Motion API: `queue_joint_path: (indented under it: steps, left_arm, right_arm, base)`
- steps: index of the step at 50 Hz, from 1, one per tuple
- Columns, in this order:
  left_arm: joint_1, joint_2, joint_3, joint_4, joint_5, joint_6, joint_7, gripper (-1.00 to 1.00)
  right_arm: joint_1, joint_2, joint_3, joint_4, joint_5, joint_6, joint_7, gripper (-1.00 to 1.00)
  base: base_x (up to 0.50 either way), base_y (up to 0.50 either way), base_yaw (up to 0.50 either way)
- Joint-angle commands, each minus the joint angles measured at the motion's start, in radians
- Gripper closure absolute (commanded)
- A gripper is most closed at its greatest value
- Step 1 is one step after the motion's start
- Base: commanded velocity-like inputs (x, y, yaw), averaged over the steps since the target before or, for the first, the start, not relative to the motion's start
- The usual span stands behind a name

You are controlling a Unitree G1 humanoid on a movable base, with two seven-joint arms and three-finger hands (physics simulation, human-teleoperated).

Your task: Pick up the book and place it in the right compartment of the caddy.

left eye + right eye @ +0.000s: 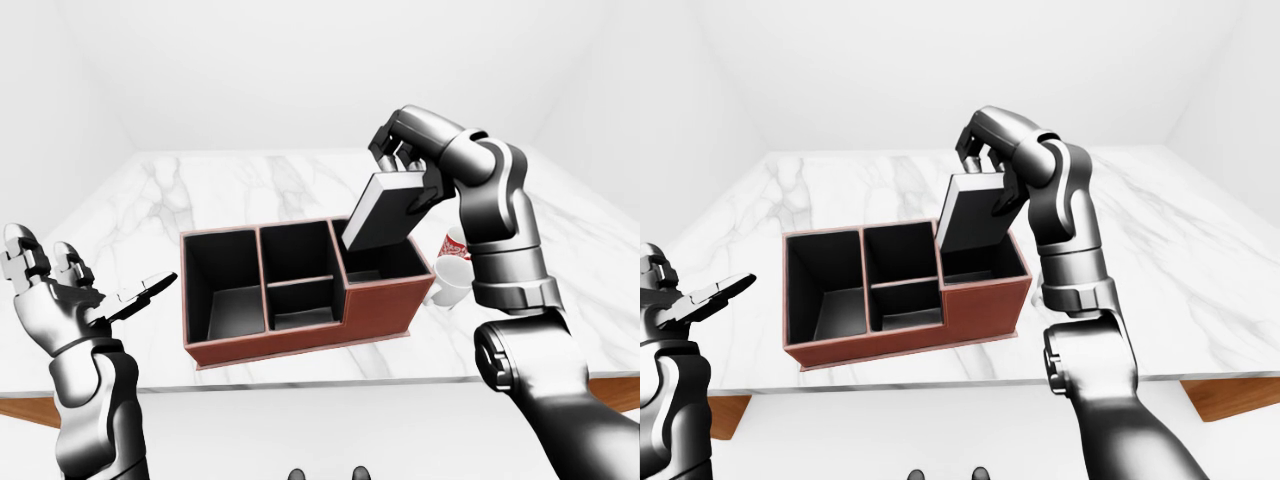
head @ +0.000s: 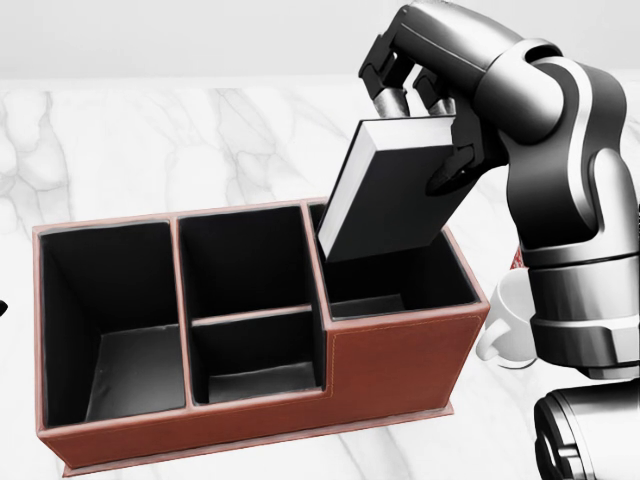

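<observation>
While the right hand (image 2: 420, 95) grips the book (image 2: 392, 195) by its top edge, fingers clamped on it, the head view shows the book tilted, upper end leaning to the view's right, its lower corner dipping just inside the rim of the caddy's right compartment (image 2: 400, 270); can't tell whether it touches the divider or the floor of that section. Caddy (image 2: 400, 355) is reddish-brown outside w/ black lining: one tall section at left, a middle section split in two by a cross wall, and the right section w/ a taller wall toward the view's bottom. It sits on a white marble table (image 2: 120, 150). A white mug (image 2: 505, 330) stands just beside the caddy's right end, partly hidden by the right forearm. Left-eye view: same grip seen from farther off, book (image 1: 385, 210) slanting over the right section, something with a red pattern showing behind the mug, table edge running across the lower part of the view. Left hand (image 1: 70, 300) is raised at the view's left, well apart from the caddy, palm up, fingers spread and holding nothing. Right-eye view: near-identical scene shifted left; left hand (image 1: 680, 300) only partly in view at the left edge, fingers apart, and the mug is hidden behind the right arm.
</observation>
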Motion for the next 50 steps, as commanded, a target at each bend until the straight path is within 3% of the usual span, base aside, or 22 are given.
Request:
queue_joint_path:
  steps: [1,50]
  left_arm:
    - [-0.002,0.001,-0.001,0.001,0.001,0.000,0.002,-1.00]
    - [0.002,0.000,0.000,0.001,0.001,0.000,0.000,-1.00]
  right_arm:
    - [0.007,0.000,-0.013,0.027,0.004,0.000,0.000,1.00]
    - [0.018,-0.018,-0.017,0.138,0.032,0.000,-0.065,1.00]
  base:
    - [0.00,0.00,0.00]
    - [0.00,0.00,0.00]
